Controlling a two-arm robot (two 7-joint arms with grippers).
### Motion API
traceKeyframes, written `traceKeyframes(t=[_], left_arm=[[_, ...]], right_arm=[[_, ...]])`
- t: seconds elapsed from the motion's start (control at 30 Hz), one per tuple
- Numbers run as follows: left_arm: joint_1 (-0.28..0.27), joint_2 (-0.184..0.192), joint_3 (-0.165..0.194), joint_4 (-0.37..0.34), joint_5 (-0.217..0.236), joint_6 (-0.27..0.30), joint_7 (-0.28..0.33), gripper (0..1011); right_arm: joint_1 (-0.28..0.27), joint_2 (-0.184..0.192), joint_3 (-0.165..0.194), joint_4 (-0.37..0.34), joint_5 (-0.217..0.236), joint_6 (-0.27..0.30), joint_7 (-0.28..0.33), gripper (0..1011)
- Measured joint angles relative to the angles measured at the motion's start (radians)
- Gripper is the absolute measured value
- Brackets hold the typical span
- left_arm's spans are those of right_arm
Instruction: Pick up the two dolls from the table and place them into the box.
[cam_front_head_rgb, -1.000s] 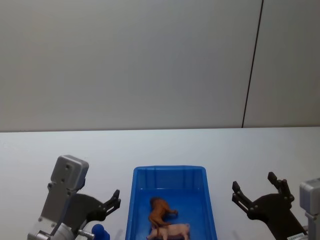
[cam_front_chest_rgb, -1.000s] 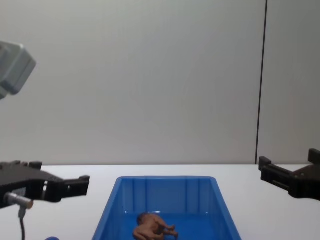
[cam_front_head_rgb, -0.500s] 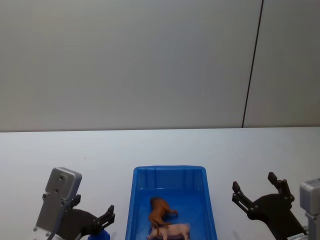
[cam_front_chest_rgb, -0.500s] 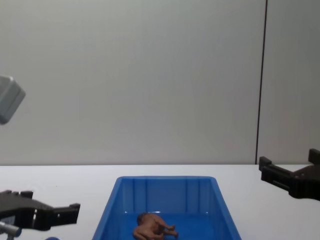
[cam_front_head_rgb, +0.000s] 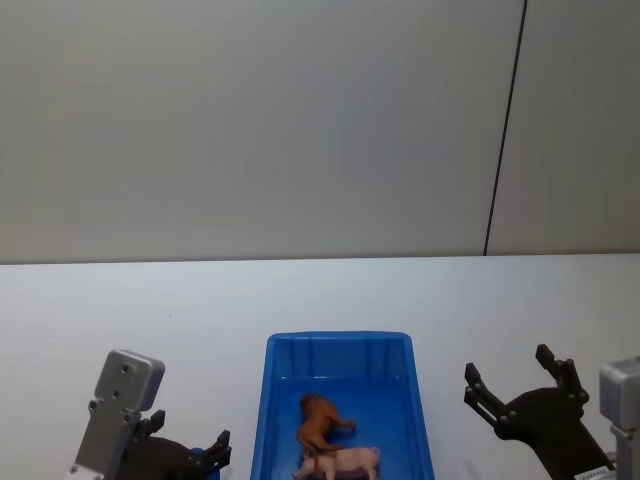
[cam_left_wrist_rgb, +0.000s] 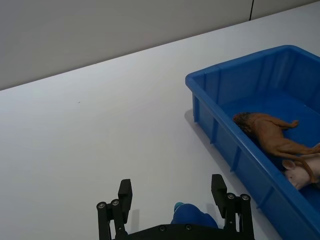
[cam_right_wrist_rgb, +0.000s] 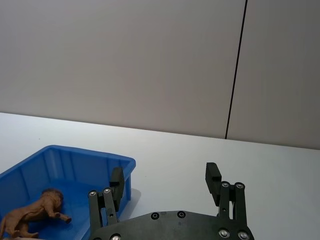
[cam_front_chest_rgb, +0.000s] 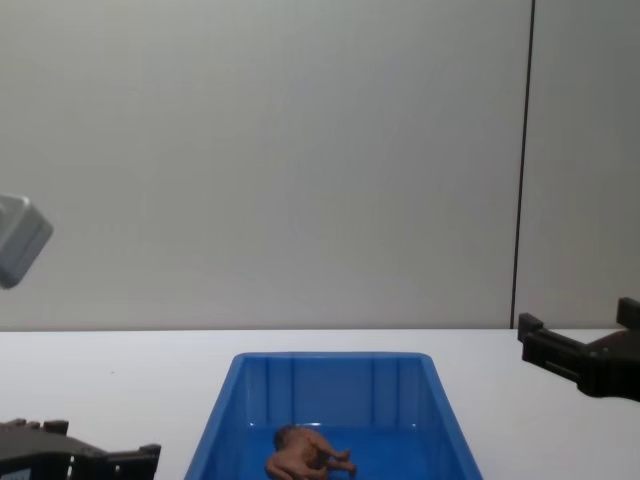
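Note:
The brown doll (cam_front_head_rgb: 322, 420), a lion-like figurine with a darker head, lies on its side inside the blue box (cam_front_head_rgb: 338, 342); it also shows in the left wrist view (cam_left_wrist_rgb: 267, 134) and the chest view (cam_front_chest_rgb: 308, 452). The bright-blue doll (cam_left_wrist_rgb: 187, 215) sits on the white table (cam_left_wrist_rgb: 100, 130), left of the box (cam_left_wrist_rgb: 220, 82). My left gripper (cam_left_wrist_rgb: 171, 189) is low over it, open, a finger on each side. My right gripper (cam_front_head_rgb: 508, 366) hangs open and empty to the right of the box, as the right wrist view shows (cam_right_wrist_rgb: 165, 179).
A pink pig figurine (cam_front_head_rgb: 347, 462) lies in the box beside the brown doll (cam_left_wrist_rgb: 299, 172). The box's left wall stands close to my left gripper. White tabletop stretches to the left and behind, up to a grey wall.
My left gripper has come down towards the table, dropping low around the blue doll. The right gripper and the figurines in the box have stayed still.

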Motion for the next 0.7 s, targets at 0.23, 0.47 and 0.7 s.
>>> traceKeyframes(t=[0.23, 0.47, 0.7], left_arm=[[-0.002, -0.007, 0.0, 0.015, -0.001, 0.008, -0.015, 980], [0.002, -0.011, 0.0, 0.022, -0.008, 0.014, -0.022, 833], [0.015, -0.012, 0.001, 0.023, -0.019, 0.018, -0.023, 598]], right_arm=[[0.0, 0.0, 0.0, 0.0, 0.0, 0.0, 0.0, 1001], [0.0, 0.0, 0.0, 0.0, 0.0, 0.0, 0.0, 1001], [0.0, 0.0, 0.0, 0.0, 0.0, 0.0, 0.0, 1001]])
